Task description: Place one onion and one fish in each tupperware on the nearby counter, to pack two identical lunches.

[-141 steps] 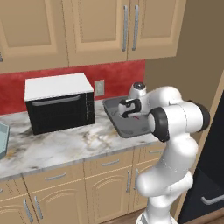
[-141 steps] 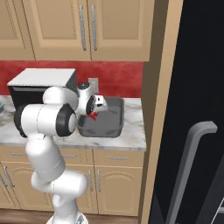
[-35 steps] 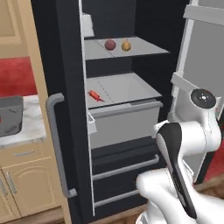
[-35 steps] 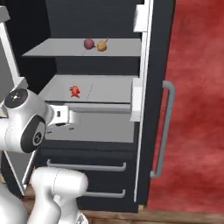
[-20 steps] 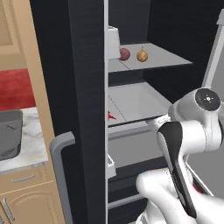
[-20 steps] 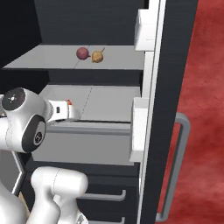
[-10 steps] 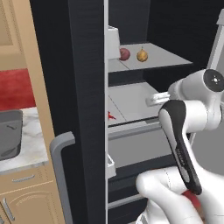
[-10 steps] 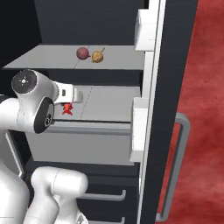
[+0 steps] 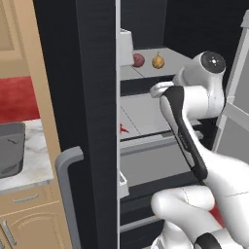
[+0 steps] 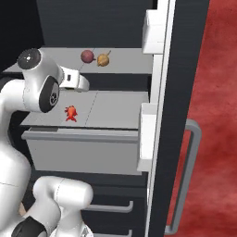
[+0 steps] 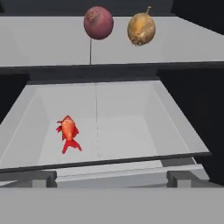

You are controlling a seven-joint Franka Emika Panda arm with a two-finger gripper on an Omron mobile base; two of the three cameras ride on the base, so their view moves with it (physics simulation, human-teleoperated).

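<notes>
Left base view: the fridge door is seen open, and the white arm is stretched into the fridge. A purplish-red onion and a yellow-brown onion are set side by side on the upper shelf. A bit of one red fish is seen lower down, past the door edge. A dark grey tray is left on the desk, well apart from the food.

Right base view: the gripper is held above the drawer, up and a little to the side of the fish, just under the upper shelf. The shelf edge could be bumped if the arm is lifted carelessly.

Hand view: the fish is seen lying alone on the lower shelf, with both onions on the shelf above it. The fingers are spread wide and nothing is held. The fish is tiny and flat, so it could be missed or pushed away. The round onions could be rolled off if knocked.
</notes>
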